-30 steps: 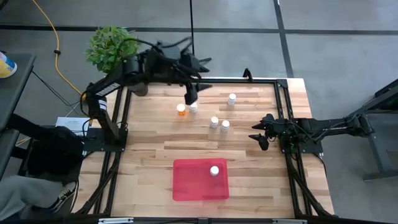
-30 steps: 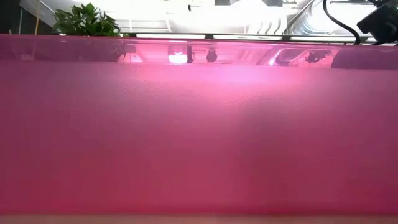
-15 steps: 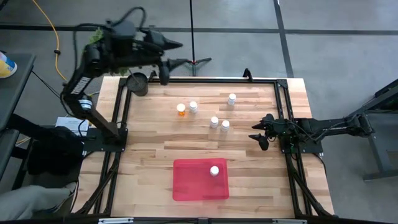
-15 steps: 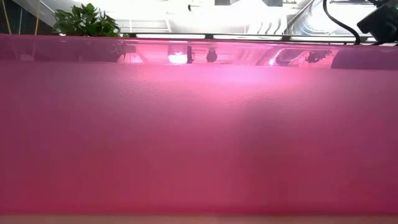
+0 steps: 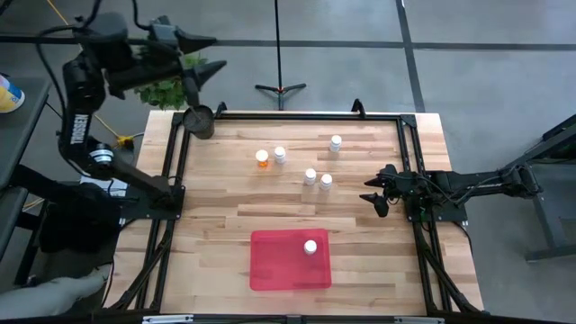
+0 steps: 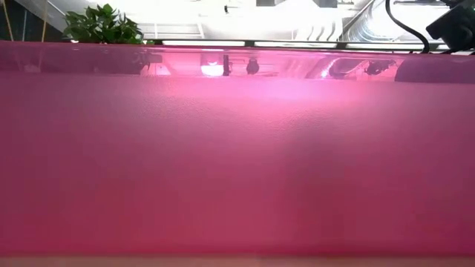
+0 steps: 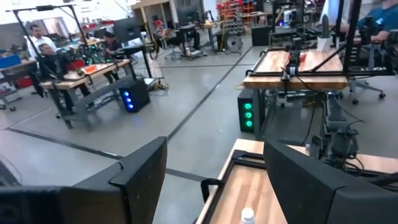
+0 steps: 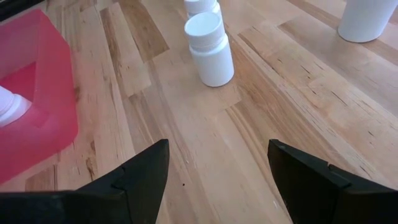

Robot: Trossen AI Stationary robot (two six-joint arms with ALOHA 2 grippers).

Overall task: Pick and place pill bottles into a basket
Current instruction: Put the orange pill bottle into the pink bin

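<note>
From above, the left gripper (image 5: pixel 209 56) is up high beyond the table's far-left corner, jaws spread and empty, near the plant (image 5: pixel 166 85) and the small dark pot (image 5: pixel 200 120). The right gripper (image 5: pixel 376 198) waits low at the right edge. One pill bottle (image 5: pixel 310 247) stands inside the red basket (image 5: pixel 270 270); five wait mid-table: the orange bottle (image 5: pixel 262 158), three white ones around it, and a fifth (image 5: pixel 336 142) farther back. Down low, the basket wall (image 6: pixel 237 163) fills nearly everything. Left wrist: fingers wide, room beyond, people at benches, one white cap (image 7: pixel 247 214) just peeking in. Right wrist: fingers apart, nothing held, a white bottle (image 8: pixel 210 51) ahead, the basket (image 8: pixel 37 112) alongside. The risk, I'd say: the bottles stand close, so a wide-open descent could topple a neighbour. No readable labels anywhere.
</note>
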